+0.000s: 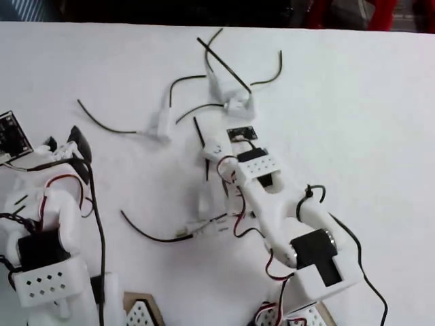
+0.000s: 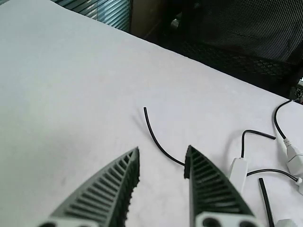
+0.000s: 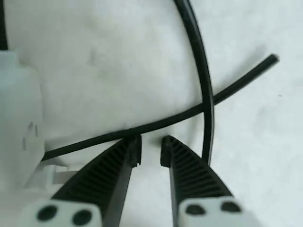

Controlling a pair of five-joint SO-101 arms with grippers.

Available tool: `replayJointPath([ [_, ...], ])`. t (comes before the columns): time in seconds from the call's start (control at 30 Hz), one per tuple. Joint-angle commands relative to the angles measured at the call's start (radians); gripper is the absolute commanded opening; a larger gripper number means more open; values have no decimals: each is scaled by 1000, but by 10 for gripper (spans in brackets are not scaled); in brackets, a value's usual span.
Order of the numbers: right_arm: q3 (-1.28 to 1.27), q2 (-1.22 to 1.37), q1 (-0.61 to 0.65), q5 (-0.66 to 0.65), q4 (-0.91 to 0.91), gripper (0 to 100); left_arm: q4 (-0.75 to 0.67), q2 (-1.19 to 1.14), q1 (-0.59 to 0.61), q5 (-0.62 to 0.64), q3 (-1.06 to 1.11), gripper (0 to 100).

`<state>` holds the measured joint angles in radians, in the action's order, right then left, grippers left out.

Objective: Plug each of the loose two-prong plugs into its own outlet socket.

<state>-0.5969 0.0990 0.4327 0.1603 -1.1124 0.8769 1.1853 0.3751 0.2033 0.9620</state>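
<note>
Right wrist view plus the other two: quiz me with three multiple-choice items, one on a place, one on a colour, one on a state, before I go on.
1. The right gripper is:
A) over two crossed cables
B) over a red bowl
C) inside a drawer

2. The cable on each plug is:
A) red
B) black
C) blue

3. The left gripper is:
A) shut on a plug
B) shut on a cable
C) open, holding nothing

Answers:
1 A, the cables cross just ahead of it.
2 B, each plug's cable shows black.
3 C, bare table shows through its wide gap.
</note>
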Motion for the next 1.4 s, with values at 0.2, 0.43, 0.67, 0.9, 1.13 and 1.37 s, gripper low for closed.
replayJointPath([
  [0.2,64,-33,-97,-195,25,19,-26,18,5,2,-5,165],
  [0.43,66,-315,-62,-654,-148,22,-26,18,5,2,-5,165],
  [0.67,0,-535,114,-830,-259,21,-26,18,5,2,-5,165],
  [0.9,-140,-535,292,-855,-199,193,-26,18,5,2,-5,165],
  [1.13,-170,-532,377,-913,-145,254,-26,18,5,2,-5,165],
  [1.37,-201,-387,384,-916,-28,285,-28,16,5,2,-5,165],
])
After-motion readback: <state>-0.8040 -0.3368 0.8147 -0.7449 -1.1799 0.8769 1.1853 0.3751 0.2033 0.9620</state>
